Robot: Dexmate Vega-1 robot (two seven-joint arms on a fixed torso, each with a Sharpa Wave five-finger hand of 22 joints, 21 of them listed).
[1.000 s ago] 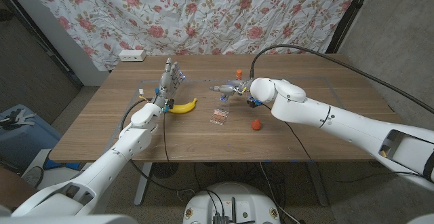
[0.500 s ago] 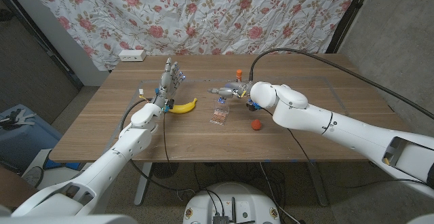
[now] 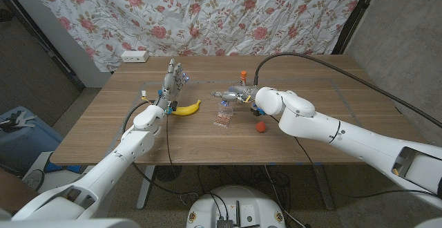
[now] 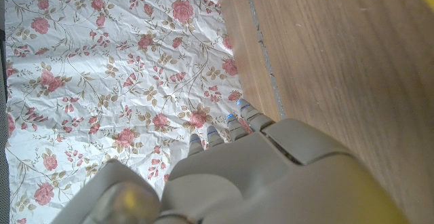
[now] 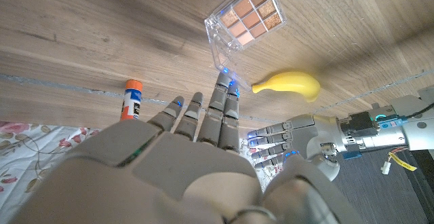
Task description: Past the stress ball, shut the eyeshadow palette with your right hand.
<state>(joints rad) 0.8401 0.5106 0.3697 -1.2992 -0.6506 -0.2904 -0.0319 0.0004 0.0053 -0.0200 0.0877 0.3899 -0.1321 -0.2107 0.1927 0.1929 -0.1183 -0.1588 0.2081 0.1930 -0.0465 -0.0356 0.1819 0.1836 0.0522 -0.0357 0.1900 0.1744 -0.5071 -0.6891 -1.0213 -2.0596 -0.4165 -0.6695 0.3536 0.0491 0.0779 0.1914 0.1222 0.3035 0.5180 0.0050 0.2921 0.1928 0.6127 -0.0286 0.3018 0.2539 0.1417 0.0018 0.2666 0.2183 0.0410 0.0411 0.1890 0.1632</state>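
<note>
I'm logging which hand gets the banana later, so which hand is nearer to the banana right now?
Left. The left hand stands upright just behind the banana. The right hand is farther off, beyond the eyeshadow palette.

A wooden table (image 3: 324,90) is showing matt grain. The eyeshadow palette (image 5: 245,22) is showing clear glossy plastic around powdery pans. Crumpled floral cloth (image 3: 228,14) is hanging behind. The right hand (image 5: 183,149) is looking smooth grey plastic.
</note>
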